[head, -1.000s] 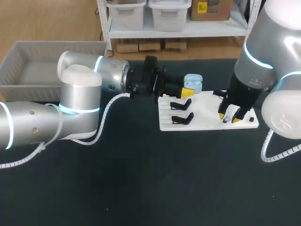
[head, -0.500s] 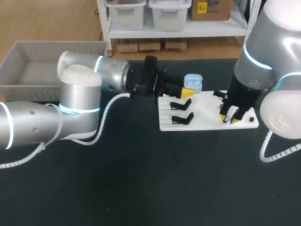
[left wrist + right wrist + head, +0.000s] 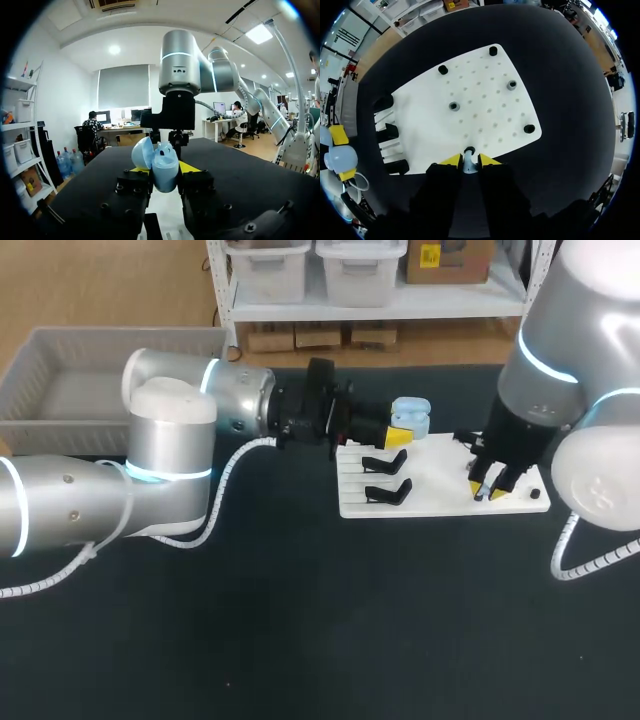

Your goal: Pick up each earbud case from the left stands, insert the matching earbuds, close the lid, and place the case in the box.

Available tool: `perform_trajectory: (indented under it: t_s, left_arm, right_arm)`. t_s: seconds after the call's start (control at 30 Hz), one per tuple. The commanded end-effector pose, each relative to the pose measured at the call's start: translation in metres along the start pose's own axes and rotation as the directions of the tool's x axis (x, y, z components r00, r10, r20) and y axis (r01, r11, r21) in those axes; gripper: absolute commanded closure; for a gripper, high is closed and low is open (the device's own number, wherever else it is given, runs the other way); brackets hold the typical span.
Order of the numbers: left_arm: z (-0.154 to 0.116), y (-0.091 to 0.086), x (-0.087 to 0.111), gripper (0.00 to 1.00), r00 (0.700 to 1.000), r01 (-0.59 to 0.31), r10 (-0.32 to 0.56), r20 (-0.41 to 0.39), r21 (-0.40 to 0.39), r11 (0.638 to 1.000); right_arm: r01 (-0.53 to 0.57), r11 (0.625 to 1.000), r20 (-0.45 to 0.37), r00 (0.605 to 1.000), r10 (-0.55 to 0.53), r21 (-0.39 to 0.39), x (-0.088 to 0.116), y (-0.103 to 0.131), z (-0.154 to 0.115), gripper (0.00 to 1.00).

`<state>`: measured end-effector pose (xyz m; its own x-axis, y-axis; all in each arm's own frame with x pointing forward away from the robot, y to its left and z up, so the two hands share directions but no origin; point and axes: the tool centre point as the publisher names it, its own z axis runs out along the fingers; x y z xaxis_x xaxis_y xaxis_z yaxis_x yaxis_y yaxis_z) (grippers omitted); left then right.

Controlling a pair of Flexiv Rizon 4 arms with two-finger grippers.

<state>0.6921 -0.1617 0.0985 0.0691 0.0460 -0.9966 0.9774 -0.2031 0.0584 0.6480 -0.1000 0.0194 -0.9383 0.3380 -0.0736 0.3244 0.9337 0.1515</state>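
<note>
My left gripper [image 3: 393, 436] is shut on a light blue earbud case [image 3: 410, 416] with its lid open, held just beyond the white board's [image 3: 440, 475] far left corner. The left wrist view has the case [image 3: 162, 165] upright between the yellow fingertips [image 3: 191, 167]. Over the board's near right part, my right gripper [image 3: 487, 491] points down. In its wrist view, the right gripper [image 3: 469, 161] is shut on a small pale earbud [image 3: 469, 165] that sits at a black holder [image 3: 469, 150] near the board's [image 3: 470, 95] edge. The case [image 3: 340, 157] shows off to the side there.
Three black stands [image 3: 385, 462] [image 3: 388, 492] are on the board's left part. Small pegs [image 3: 454, 106] [image 3: 511, 85] and black corner studs [image 3: 529, 128] dot the board. A grey box [image 3: 60, 370] stands at the table's far left.
The right gripper's fingers have drawn together onto the earbud on the board. The left arm and the case have stayed in place.
</note>
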Motion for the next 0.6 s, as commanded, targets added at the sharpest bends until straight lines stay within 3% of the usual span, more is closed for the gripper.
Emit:
perform_trajectory:
  t_s: [0.03, 0.27, 0.6]
  left_arm:
    - [0.0, 0.0, 0.0, 1.0, 1.0, 0.0, 0.0, -0.001, -0.001, 1.0]
    - [0.0, 0.0, 0.0, 1.0, 1.0, 0.0, 0.0, -0.001, -0.001, 1.0]
    - [0.0, 0.0, 0.0, 1.0, 1.0, 0.0, 0.0, -0.001, -0.001, 1.0]
  right_arm:
    - [0.004, 1.0, -0.001, 1.0, -0.004, -0.005, 0.006, -0.001, -0.021, 1.0]
    - [0.047, 0.999, -0.004, 0.999, -0.047, -0.012, 0.007, 0.01, -0.061, 1.0]
    - [0.172, 0.985, -0.012, 0.985, -0.172, 0.024, 0.006, 0.053, -0.122, 1.0]
